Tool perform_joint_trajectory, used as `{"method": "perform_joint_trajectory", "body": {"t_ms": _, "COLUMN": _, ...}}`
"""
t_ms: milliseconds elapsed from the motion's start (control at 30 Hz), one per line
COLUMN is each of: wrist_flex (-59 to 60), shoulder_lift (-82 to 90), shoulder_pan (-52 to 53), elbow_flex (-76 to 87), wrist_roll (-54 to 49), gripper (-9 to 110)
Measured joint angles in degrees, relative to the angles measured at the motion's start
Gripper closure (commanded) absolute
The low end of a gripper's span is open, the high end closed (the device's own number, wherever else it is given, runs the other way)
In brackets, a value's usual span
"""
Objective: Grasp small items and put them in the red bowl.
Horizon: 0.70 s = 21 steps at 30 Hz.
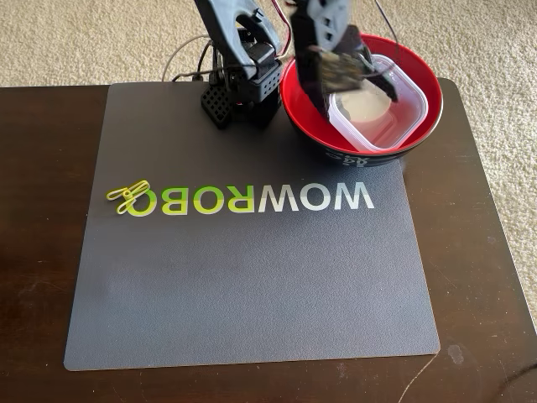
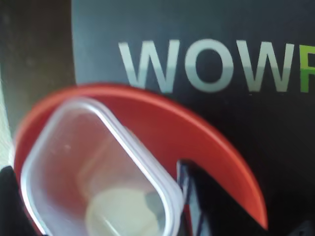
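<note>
Yellow-green paper clips [image 1: 127, 196] are lying well apart from my gripper [image 1: 348, 71], down toward the left edge of the grey mat [image 1: 252, 294], just at the end of the printed lettering in the fixed view, with their long axis running roughly along that line of letters. That is the relation my coming move is turning on, I judge: I am hovering over the red bowl [image 1: 424, 126] at the far right corner of the mat, so the clips are sitting diagonally away, toward the near-left.

My jaws are standing wide apart; the fixed view is showing them blurred above the bowl, and the wrist view is showing a dark finger at each side, low in the picture. I am apparently holding nothing. The clear square plastic container [image 1: 379, 105] is resting inside the bowl, tilted against its wall. In the wrist view a pale round shape, perhaps the small white dish [image 2: 120, 214], is showing through the container [image 2: 93, 172], though it is blurred.
</note>
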Motion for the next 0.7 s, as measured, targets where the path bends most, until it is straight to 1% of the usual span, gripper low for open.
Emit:
{"method": "perform_joint_trajectory", "body": {"t_ms": 100, "wrist_flex": 0.1, "shoulder_lift": 2.3, "shoulder_pan": 9.8, "elbow_flex": -4.0, "wrist_roll": -6.9, "gripper": 60}}
{"method": "perform_joint_trajectory", "body": {"t_ms": 200, "wrist_flex": 1.8, "shoulder_lift": 4.0, "shoulder_pan": 25.0, "elbow_flex": -4.0, "wrist_roll": -8.7, "gripper": 63}}
{"method": "perform_joint_trajectory", "body": {"t_ms": 233, "wrist_flex": 1.8, "shoulder_lift": 4.6, "shoulder_pan": 31.2, "elbow_flex": -2.3, "wrist_roll": -7.2, "gripper": 64}}
{"method": "perform_joint_trajectory", "body": {"t_ms": 300, "wrist_flex": -0.1, "shoulder_lift": 5.6, "shoulder_pan": 45.3, "elbow_flex": 3.5, "wrist_roll": -1.0, "gripper": 65}}
{"method": "perform_joint_trajectory", "body": {"t_ms": 400, "wrist_flex": -6.6, "shoulder_lift": 5.8, "shoulder_pan": 67.4, "elbow_flex": 13.9, "wrist_roll": 10.8, "gripper": 67}}
{"method": "perform_joint_trajectory", "body": {"t_ms": 467, "wrist_flex": -11.8, "shoulder_lift": 3.8, "shoulder_pan": 80.0, "elbow_flex": 18.1, "wrist_roll": 15.0, "gripper": 68}}
{"method": "perform_joint_trajectory", "body": {"t_ms": 533, "wrist_flex": -15.7, "shoulder_lift": -0.5, "shoulder_pan": 87.4, "elbow_flex": 18.7, "wrist_roll": 16.4, "gripper": 68}}
{"method": "perform_joint_trajectory", "body": {"t_ms": 700, "wrist_flex": -25.7, "shoulder_lift": -11.3, "shoulder_pan": 93.6, "elbow_flex": 18.7, "wrist_roll": 18.5, "gripper": 68}}
